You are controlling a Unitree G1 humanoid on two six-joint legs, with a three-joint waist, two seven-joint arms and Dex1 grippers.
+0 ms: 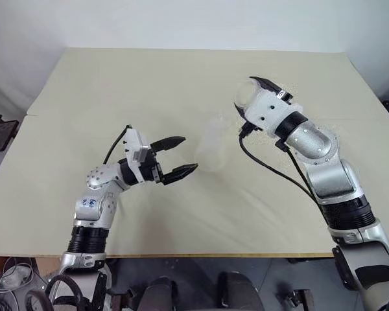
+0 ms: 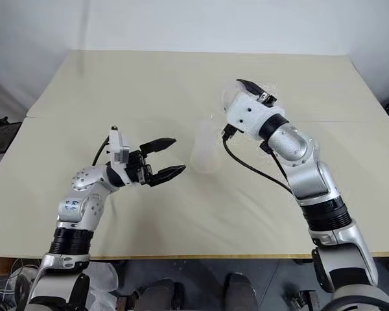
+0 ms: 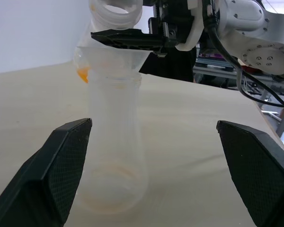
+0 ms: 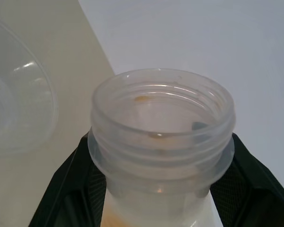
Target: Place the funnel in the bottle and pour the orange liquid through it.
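Beige bench (image 1: pixel 84 97) under a white wall, the bottle standing mid-surface between two raised arms.

Nearest, blue marks on the left arm's casing are too small to read; the left gripper (image 1: pixel 189 153) hovers above the surface with its jaws wide apart, aimed at the bottle (image 3: pixel 113 142) and clear of it on both sides. The bottle stands upright, long axis vertical, wide base on the bench, with the funnel (image 3: pixel 116 59) seated in its neck, mouth up. Just beyond and above, the right gripper (image 4: pixel 161 156) has its jaws clamped on the neck of a clear jar (image 4: pixel 161 109) with a threaded mouth, held close over the funnel's rim. The orange liquid (image 3: pixel 83 74) glows beside that rim. Bare bench lies all round the bottle out to the far edge.
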